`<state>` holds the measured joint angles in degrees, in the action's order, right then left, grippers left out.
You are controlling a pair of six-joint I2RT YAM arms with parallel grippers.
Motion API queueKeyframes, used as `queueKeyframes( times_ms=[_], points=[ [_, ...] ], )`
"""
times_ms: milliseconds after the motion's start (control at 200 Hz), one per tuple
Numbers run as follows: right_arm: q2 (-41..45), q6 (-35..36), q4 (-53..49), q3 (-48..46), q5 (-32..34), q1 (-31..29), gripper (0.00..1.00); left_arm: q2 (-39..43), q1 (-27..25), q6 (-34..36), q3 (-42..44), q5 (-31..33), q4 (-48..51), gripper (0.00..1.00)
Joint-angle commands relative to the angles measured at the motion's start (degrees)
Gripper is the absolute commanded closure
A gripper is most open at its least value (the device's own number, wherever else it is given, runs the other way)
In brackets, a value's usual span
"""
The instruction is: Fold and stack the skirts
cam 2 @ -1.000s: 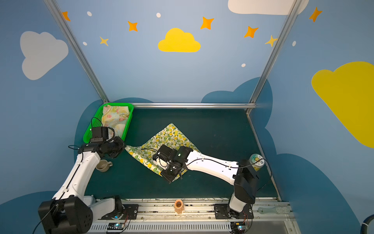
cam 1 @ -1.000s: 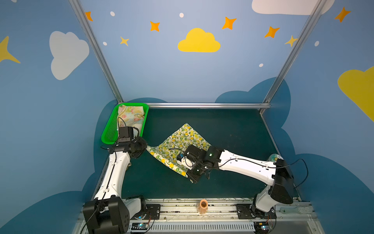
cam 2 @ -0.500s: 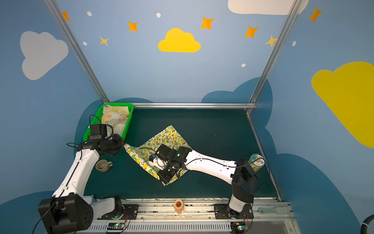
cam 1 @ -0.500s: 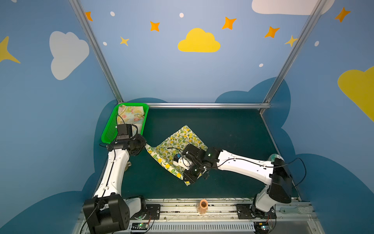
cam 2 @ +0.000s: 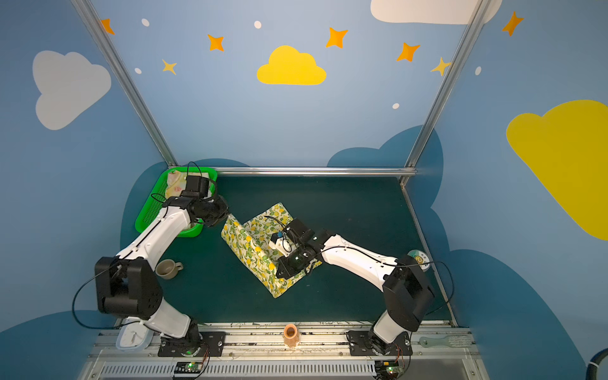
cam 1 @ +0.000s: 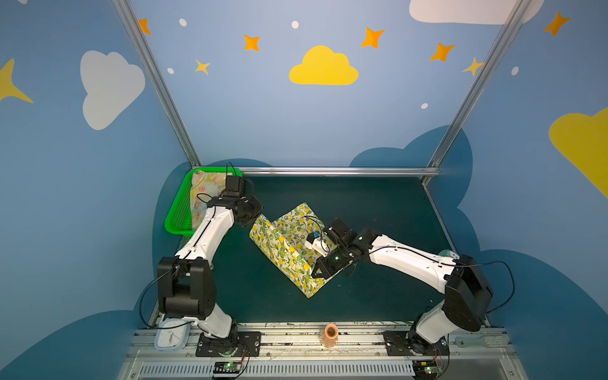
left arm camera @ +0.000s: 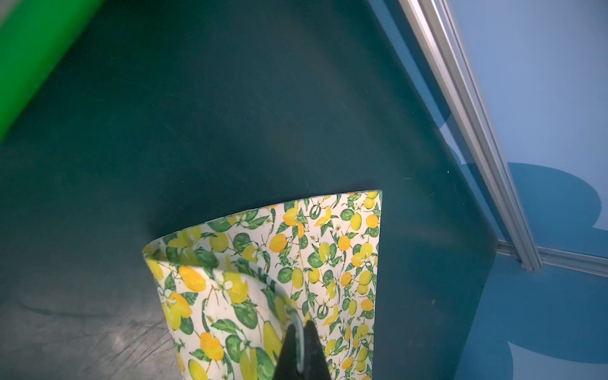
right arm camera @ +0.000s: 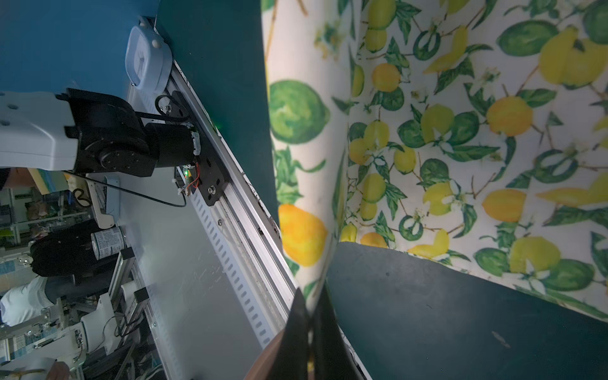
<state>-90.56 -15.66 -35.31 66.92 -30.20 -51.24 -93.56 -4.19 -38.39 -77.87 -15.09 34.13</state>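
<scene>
The cream skirt with lemons lies mid-table, its near-left edge raised off the mat. My left gripper is shut on that edge's far corner; the left wrist view shows the hem pinched between its jaws and the cloth hanging beyond. My right gripper is shut on the near corner, and cloth rises from its jaws. The pale floral skirt lies in the green basket at the back left.
A grey mug stands by the left arm. A pale blue clock and an orange cup sit on the front rail. A round disc lies at the table's right edge behind the right arm.
My left gripper has moved right and toward the back with the skirt's corner. The right gripper shifted slightly back, and the lifted edge now is farther over the rest of the skirt.
</scene>
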Motion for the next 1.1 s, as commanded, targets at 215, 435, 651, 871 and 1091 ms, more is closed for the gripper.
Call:
queueKeyframes(
  times_ms=[215, 435, 651, 871, 1091],
  points=[
    [2.8, -0.9, -0.8, -1.9, -2.7, 1.0, 1.0, -2.2, -1.3, -0.1, -3.2, 2.6, 0.1, 0.96],
    [1.8, 0.9, -3.5, 1.1, 0.4, -3.1, 1.0, 5.1, 0.3, 1.1, -0.3, 6.2, 4.5, 0.96],
    [0.3, 1.6, -4.6, 4.9, 1.8, -8.2, 1.0, 15.1, 6.0, 1.4, 5.4, 4.1, 7.3, 0.96],
    [-2.0, 1.3, -3.9, 7.6, 1.6, -12.5, 1.0, 21.8, 9.7, 3.8, 8.7, 4.6, 11.7, 0.96],
    [-5.0, 3.0, -5.0, 10.6, 1.8, -15.3, 1.0, 26.3, 12.8, 4.8, 9.9, 5.3, 12.1, 0.96]
  ],
)
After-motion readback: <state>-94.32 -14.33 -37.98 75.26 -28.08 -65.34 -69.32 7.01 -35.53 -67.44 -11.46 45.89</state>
